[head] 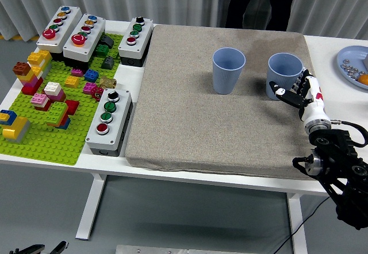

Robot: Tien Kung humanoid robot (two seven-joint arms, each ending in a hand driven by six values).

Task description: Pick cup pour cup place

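- The grey mat (218, 104) fills the middle of the frame, probably laid as a soft, non-slip work surface for the pouring.
- Two blue cups stand upright on its upper right: the left cup (228, 70) apart, as the likely receiver, and the right cup (284, 74) nearest the arm.
- The right hand (299, 90) sits at that cup's lower-right side, fingers partly curled towards its wall; whether they grip it, I cannot tell.
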